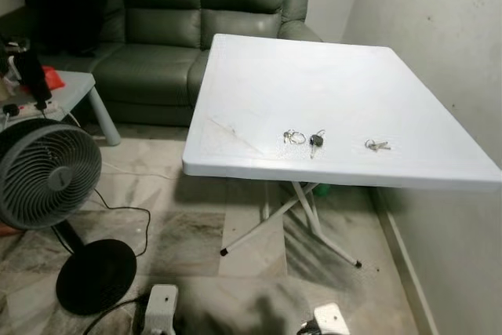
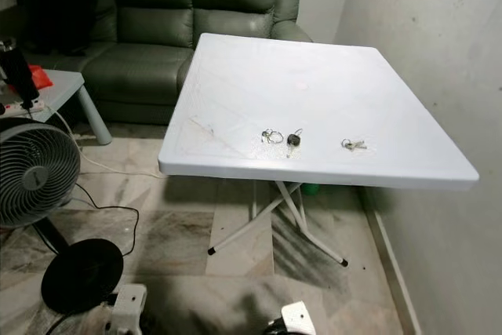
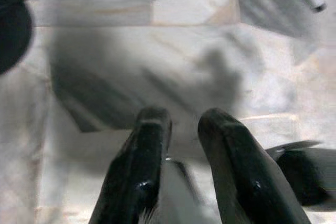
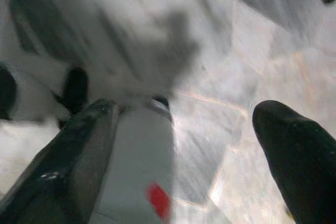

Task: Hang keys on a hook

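Nearest you, both arms hang over the floor tiles [image 1: 259, 272]: the left gripper [image 3: 184, 129] narrowly parted, the right gripper [image 4: 184, 124] spread wide, both empty. Mind the wall [image 1: 439, 52] hugging the table [image 1: 329, 84] on your right; room lies left, though the fan [image 1: 47, 174] and its cord could snag you. The keys [image 1: 315, 141] sit near the table's front edge, so a clumsy reach may knock them off. I see no hook.

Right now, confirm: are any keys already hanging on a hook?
No. All three key sets lie flat on the white table.
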### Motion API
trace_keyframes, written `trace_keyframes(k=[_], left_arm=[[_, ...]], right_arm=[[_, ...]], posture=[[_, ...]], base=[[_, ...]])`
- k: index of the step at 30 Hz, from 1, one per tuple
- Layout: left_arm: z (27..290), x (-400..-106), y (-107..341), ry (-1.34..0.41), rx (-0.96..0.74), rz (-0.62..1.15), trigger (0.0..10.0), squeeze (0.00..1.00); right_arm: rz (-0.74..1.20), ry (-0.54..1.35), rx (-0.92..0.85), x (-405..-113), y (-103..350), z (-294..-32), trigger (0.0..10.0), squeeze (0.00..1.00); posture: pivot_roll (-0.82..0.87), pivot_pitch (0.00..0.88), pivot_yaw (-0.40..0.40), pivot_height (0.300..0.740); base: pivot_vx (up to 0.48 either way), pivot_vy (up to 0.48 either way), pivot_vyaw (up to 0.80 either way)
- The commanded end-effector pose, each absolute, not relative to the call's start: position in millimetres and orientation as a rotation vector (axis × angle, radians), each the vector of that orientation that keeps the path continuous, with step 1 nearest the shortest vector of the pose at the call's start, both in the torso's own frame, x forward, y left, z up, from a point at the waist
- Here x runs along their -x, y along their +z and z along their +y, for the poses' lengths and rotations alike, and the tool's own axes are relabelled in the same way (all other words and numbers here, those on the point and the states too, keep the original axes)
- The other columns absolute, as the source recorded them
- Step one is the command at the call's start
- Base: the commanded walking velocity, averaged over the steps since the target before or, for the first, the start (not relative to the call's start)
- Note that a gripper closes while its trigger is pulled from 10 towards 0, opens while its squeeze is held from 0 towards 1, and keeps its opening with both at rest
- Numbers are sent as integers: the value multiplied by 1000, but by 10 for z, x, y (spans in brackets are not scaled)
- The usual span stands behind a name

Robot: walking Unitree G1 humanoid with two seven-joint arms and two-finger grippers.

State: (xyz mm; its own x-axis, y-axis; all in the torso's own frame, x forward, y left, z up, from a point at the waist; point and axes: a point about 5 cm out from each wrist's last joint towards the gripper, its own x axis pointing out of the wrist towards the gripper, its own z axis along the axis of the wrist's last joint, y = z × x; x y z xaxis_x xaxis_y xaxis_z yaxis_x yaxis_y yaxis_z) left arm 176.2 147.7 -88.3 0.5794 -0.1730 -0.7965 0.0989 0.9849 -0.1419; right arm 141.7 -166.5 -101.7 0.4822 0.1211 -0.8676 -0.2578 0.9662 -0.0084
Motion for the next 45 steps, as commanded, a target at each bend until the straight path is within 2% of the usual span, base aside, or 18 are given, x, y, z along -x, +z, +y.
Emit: trace_keyframes(k=[1, 10, 20, 26, 29, 34, 38, 45], left_arm=[[1546, -1742, -890, -152, 71, 947, 10000, 0], [1554, -1851, -827, -155, 59, 878, 10000, 0], [1443, -2473, -394, -221, 124, 572, 10000, 0], [1403, -2719, -117, -255, 143, 380, 10000, 0], [1432, -2835, 91, -244, 153, 240, 10000, 0], [1457, -2906, 325, -229, 179, 115, 10000, 0], [1492, -2957, 641, -206, 178, -4, 10000, 0], [1685, -2928, 1256, -173, 181, -141, 10000, 0]], right_arm=[[1019, 227, 129, -1496, -989, -1632, 10000, 0], [953, 256, 158, -1628, -927, -1623, 10000, 0], [611, 269, 54, -2350, -467, -1623, 10000, 0], [378, 297, 36, -2639, -150, -1585, 10000, 0], [260, 273, -33, -2777, 43, -1556, 10000, 0], [146, 254, -79, -2866, 245, -1539, 10000, 0], [5, 319, -78, -2904, 537, -1476, 10000, 0], [-188, 346, 24, -2889, 1084, -1486, 10000, 0]], posture=[[-6, 0, -61, 740], [-11, 0, -59, 740], [-13, 0, -58, 740], [-19, 0, -57, 740], [-26, 0, -55, 740], [-28, 0, -57, 740], [-28, 0, -57, 740], [-32, 0, -58, 740]], base=[[0, 0, 0], [0, 0, 0], [0, 0, 0], [0, 0, 0], [0, 0, 0], [0, 0, 0], [0, 0, 0], [0, 0, 0]])
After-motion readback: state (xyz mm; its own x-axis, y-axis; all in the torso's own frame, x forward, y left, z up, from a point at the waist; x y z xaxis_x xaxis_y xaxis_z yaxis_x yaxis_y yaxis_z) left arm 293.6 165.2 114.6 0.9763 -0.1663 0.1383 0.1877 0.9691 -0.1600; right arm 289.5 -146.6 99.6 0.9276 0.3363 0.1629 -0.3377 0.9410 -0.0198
